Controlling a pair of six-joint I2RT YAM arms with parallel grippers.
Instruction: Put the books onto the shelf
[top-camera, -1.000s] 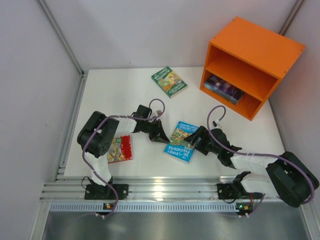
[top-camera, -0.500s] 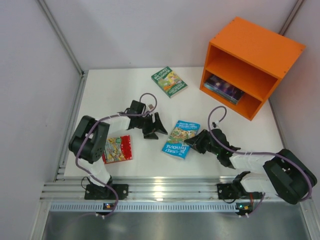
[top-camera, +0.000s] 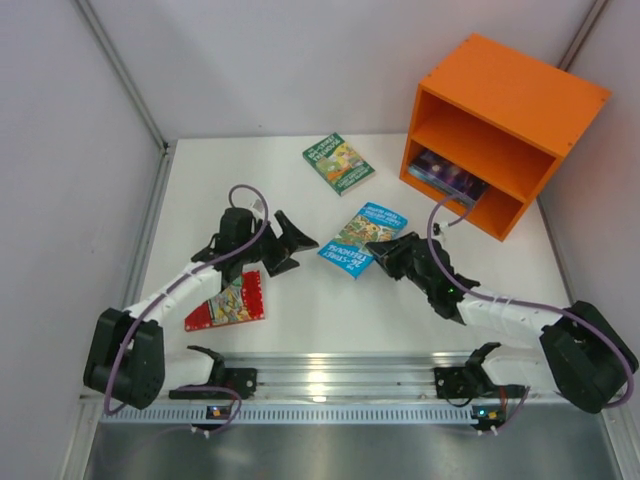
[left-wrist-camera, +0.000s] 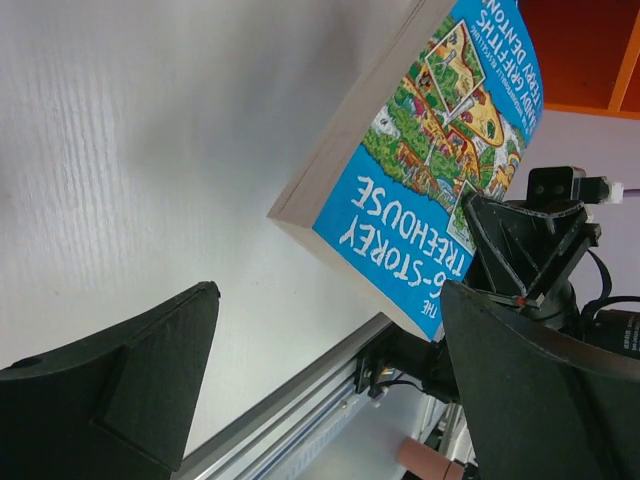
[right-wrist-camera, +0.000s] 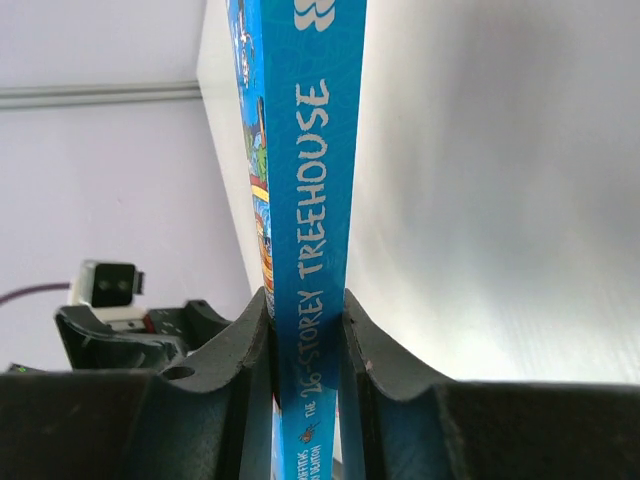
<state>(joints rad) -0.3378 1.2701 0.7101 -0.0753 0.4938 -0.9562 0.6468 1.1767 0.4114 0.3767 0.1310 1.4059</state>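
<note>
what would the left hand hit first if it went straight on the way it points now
Probably the bright blue book held by the right hand; it sits dead ahead of the open left hand, depth unclear.

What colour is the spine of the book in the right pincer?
The book has a bright blue spine with white lettering; clearest in the right wrist view.

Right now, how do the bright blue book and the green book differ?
The bright blue book is clamped at its spine in the right hand; the green book is untouched. The bright blue book is held tilted mid-table; the green book lies flat farther back. Both are illustrated paperbacks, not yet on the shelf.
</note>
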